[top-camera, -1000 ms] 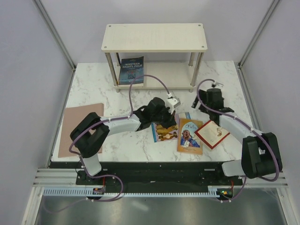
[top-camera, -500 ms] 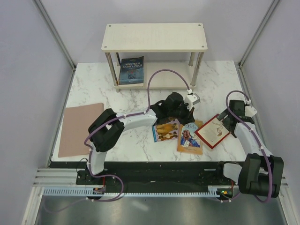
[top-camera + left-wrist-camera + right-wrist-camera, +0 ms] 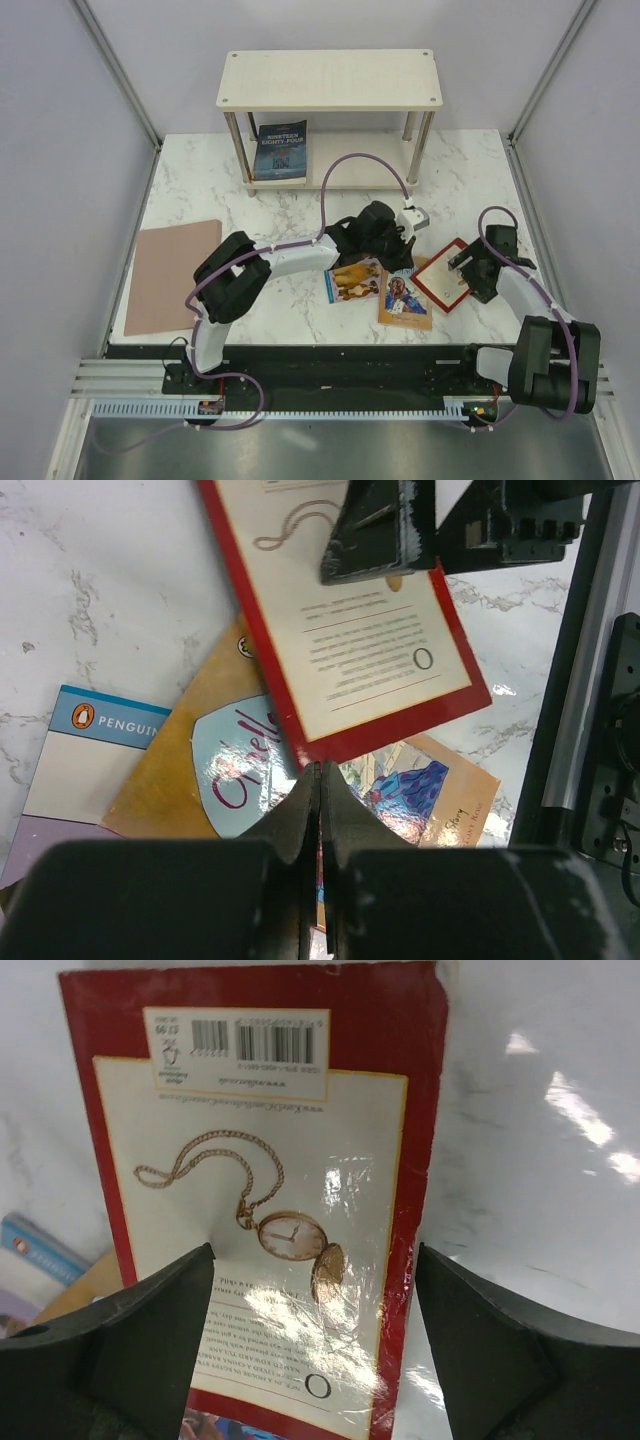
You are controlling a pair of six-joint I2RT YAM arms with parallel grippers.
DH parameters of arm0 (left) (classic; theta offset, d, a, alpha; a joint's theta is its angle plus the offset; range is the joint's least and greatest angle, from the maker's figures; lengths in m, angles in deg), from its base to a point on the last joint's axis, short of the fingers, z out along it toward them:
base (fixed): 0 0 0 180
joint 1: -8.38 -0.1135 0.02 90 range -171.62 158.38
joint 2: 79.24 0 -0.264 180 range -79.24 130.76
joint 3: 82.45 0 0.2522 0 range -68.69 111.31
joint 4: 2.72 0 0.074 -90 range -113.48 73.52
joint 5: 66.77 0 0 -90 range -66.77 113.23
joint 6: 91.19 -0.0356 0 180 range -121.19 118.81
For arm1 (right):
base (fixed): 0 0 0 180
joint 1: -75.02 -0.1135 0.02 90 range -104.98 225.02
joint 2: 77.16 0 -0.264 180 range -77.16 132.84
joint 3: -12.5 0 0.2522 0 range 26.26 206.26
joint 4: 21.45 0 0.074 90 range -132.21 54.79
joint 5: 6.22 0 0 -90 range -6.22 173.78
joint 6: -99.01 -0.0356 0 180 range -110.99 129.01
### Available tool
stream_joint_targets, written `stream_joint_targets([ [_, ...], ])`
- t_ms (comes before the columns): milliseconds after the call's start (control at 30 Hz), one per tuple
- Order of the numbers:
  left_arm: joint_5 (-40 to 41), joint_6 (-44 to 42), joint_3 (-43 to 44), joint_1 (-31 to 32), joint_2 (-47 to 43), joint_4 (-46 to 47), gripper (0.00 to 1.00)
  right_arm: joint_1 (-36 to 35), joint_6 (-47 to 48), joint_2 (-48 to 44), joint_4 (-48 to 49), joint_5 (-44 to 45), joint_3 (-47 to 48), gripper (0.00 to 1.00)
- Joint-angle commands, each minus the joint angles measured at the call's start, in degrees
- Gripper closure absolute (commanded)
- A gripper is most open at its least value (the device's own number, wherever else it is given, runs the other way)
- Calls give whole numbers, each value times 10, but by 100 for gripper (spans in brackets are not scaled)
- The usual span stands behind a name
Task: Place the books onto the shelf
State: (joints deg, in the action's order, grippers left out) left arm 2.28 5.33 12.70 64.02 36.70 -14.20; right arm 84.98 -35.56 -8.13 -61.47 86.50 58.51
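The shelf [image 3: 330, 80] stands at the back, and a dark blue book [image 3: 281, 150] leans on its lower board. Three books overlap mid-table: a pale blue one [image 3: 352, 282], a tan one [image 3: 405, 298] [image 3: 200, 780], and on top a red-bordered white one [image 3: 440, 278] [image 3: 350, 630] [image 3: 290, 1160]. My left gripper [image 3: 398, 262] [image 3: 320, 770] is shut, its tips above the tan book at the red-bordered book's corner. My right gripper [image 3: 465, 268] [image 3: 312, 1250] is open and low over the red-bordered book, with one finger over its cover and the other just past its edge.
A pinkish-brown sheet [image 3: 165, 275] lies flat at the left of the marble table [image 3: 200, 190]. Silver shelf posts [image 3: 415, 150] stand behind the books. The black base rail [image 3: 330, 365] runs along the near edge. Grey walls close in both sides.
My right arm swung out to the right, then came down over the red-bordered book. My left gripper moved right from the pale blue book to the tan one, still shut.
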Motion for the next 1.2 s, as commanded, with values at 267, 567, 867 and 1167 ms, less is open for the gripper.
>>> stream_joint_targets([
  [267, 62, -18, -15, 1, 15, -4, 98, -208, 26, 158, 133, -5, 96, 11],
  [567, 207, 44, -14, -30, 39, -1, 98, -210, 17, 137, 131, 45, 82, 9],
  [867, 224, 38, 61, -47, 112, -67, 98, -209, 6, 95, 179, 102, 43, 9],
  [1167, 179, 42, 70, -47, 137, -70, 98, -209, -8, 158, 321, 32, 19, 10],
])
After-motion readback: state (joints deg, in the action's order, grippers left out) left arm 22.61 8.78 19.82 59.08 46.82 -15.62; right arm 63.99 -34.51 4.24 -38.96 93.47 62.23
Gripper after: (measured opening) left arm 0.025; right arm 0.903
